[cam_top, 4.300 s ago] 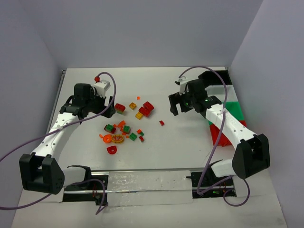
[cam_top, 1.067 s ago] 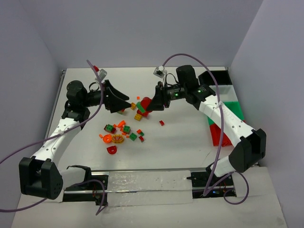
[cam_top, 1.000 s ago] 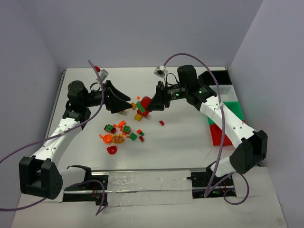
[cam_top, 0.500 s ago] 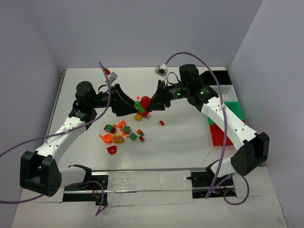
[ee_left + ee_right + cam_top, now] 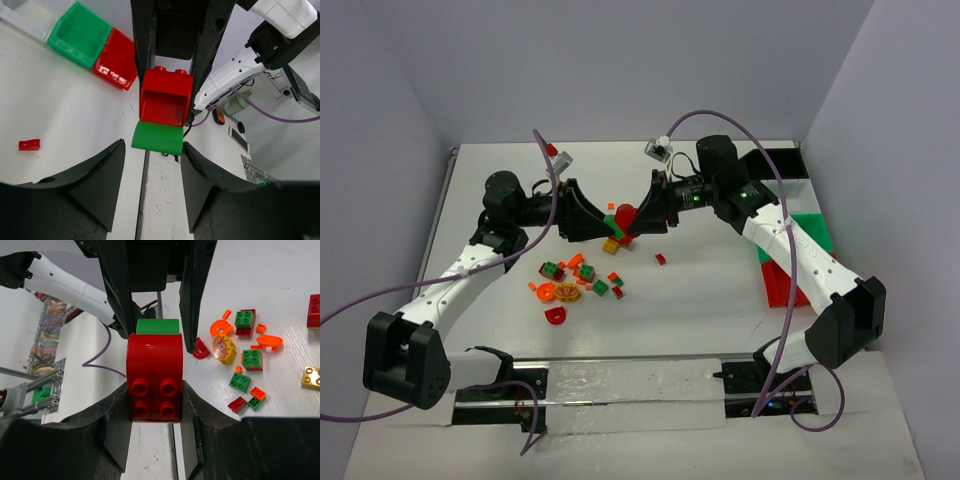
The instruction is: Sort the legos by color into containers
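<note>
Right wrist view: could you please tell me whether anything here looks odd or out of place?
Yes: the large red plastic brick clamped in the right gripper has a green plastic brick stuck to its far end, between the fingers of the left gripper. Joined like that, the two colours cannot be sorted separately.

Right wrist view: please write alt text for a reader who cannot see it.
A red brick with four studs, a green piece behind it, is clamped between the right arm's fingers at the centre. The left arm's fingers flank the green piece from the far side; small loose legos lie on the white table at right.
</note>
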`<state>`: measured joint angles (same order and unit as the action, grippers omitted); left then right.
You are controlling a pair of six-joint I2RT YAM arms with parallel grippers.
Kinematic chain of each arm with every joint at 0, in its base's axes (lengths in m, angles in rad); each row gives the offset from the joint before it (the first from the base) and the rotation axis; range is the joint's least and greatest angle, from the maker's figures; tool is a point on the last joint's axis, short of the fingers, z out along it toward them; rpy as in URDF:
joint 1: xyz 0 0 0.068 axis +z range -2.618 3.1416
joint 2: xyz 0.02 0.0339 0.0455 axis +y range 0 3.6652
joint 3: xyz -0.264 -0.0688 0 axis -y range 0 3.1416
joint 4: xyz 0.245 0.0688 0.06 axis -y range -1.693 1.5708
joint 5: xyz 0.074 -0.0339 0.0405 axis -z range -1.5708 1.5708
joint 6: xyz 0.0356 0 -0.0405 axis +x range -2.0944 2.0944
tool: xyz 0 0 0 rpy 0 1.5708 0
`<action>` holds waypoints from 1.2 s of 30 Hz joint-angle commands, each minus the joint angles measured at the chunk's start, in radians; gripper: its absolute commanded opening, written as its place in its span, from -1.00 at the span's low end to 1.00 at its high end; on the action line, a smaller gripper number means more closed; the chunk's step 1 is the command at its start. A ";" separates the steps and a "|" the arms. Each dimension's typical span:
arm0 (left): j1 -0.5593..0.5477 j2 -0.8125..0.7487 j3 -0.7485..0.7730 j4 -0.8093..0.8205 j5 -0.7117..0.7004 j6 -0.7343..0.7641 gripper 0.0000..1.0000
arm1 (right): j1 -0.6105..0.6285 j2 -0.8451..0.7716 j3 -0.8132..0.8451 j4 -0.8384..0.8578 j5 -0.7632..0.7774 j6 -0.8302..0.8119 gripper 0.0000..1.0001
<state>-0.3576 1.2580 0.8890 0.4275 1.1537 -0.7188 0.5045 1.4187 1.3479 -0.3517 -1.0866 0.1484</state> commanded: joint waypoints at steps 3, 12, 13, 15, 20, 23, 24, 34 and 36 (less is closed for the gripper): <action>-0.006 0.004 0.032 0.139 0.038 -0.083 0.06 | 0.008 0.021 0.024 0.021 -0.022 0.005 -1.00; -0.009 -0.004 0.020 0.152 0.053 -0.094 -0.02 | 0.008 0.030 0.035 0.023 -0.027 0.007 -1.00; -0.009 -0.003 0.021 0.143 0.053 -0.085 -0.07 | 0.008 0.029 0.036 0.023 -0.026 0.008 -1.00; -0.009 0.001 0.027 0.111 0.054 -0.064 -0.24 | 0.008 0.026 0.040 0.017 -0.024 0.002 -1.00; -0.009 0.009 0.054 -0.041 0.060 0.029 -0.99 | -0.003 0.008 0.042 -0.021 -0.004 -0.035 -1.00; -0.009 0.009 0.076 -0.175 0.054 0.160 -1.00 | -0.039 -0.018 0.021 -0.027 -0.012 -0.038 -1.00; -0.007 0.012 0.079 -0.235 0.055 0.207 -1.00 | -0.072 -0.033 0.009 -0.028 -0.017 -0.038 -1.00; -0.001 0.035 0.107 -0.547 -0.005 0.499 -1.00 | -0.380 -0.151 -0.026 -0.386 -0.021 -0.308 -1.00; -0.003 0.036 0.126 -0.593 -0.038 0.562 -1.00 | -0.452 -0.161 -0.011 -0.513 0.065 -0.479 -1.00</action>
<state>-0.3645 1.2914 0.9511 -0.0275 1.1602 -0.3304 0.1395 1.3181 1.3312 -0.5980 -1.1014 -0.0687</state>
